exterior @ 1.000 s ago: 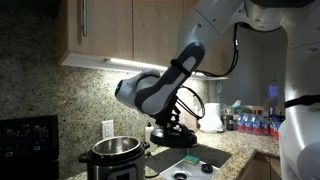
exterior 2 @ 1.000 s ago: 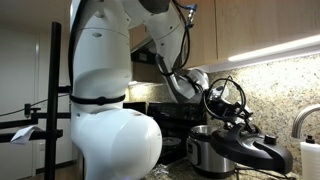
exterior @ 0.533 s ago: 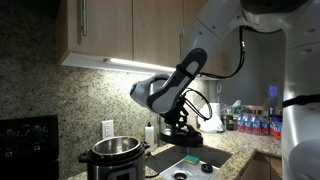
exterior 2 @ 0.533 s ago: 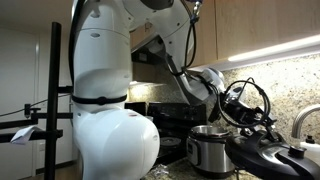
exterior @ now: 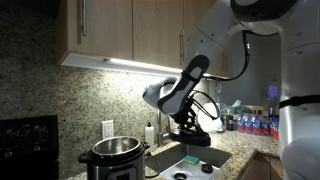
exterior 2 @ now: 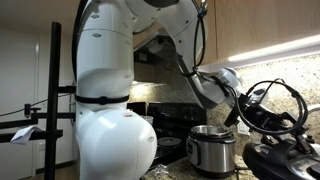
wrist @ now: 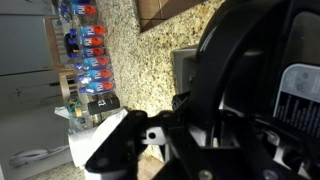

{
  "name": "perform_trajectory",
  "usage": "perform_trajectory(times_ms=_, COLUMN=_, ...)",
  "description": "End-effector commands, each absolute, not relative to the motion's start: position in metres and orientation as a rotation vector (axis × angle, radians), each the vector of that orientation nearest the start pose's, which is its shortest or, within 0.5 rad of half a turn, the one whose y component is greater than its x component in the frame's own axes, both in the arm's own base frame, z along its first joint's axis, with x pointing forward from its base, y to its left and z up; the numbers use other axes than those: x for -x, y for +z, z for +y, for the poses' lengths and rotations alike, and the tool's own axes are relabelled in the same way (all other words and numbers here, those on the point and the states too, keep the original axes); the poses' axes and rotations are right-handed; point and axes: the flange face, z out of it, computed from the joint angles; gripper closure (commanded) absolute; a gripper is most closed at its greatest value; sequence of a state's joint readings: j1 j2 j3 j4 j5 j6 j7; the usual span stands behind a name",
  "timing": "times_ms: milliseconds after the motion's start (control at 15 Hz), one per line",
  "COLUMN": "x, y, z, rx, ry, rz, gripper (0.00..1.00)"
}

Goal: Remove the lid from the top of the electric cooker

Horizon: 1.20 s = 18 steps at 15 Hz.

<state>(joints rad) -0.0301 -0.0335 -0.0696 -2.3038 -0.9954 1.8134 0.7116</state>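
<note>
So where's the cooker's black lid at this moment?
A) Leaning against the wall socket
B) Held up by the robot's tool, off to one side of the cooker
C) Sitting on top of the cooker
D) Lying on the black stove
B: in an exterior view the lid hangs from the shut tool, clear of the electric cooker, whose top stands open.

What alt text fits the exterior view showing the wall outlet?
A robot arm's gripper holds the black lid in the air, clear of the open electric cooker, which stands before a granite backsplash beneath wooden cabinets.
</note>
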Motion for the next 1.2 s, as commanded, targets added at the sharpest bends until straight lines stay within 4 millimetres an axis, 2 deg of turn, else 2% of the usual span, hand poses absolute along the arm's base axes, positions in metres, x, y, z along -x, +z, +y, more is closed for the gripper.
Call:
perform_trajectory(times_ms=0, x=-0.471, y=0.381, z=-0.136, rx=-2.096, ry=-0.166, rz=-0.307, gripper=0.98)
perform_trajectory(times_ms=467, x=-0.471, y=0.388, z=-0.161, rx=-2.073, ry=-0.159, rz=-0.36, gripper=0.98)
perform_trajectory(times_ms=933, x=-0.469, y=0.397, z=-0.171, rx=-2.061, ry=-0.161, rz=-0.405, gripper=0.98)
perform_trajectory(times_ms=1000, x=-0.47, y=0.376, z=-0.166, rx=-2.091, ry=-0.161, rz=-0.418, gripper=0.98)
perform_trajectory(times_ms=1067, x=-0.471, y=0.375, z=-0.166, rx=-2.093, ry=-0.162, rz=-0.418, gripper=0.92)
perform_trajectory(times_ms=1133, x=-0.471, y=0.371, z=-0.165, rx=-2.095, ry=-0.167, rz=-0.415, gripper=0.92)
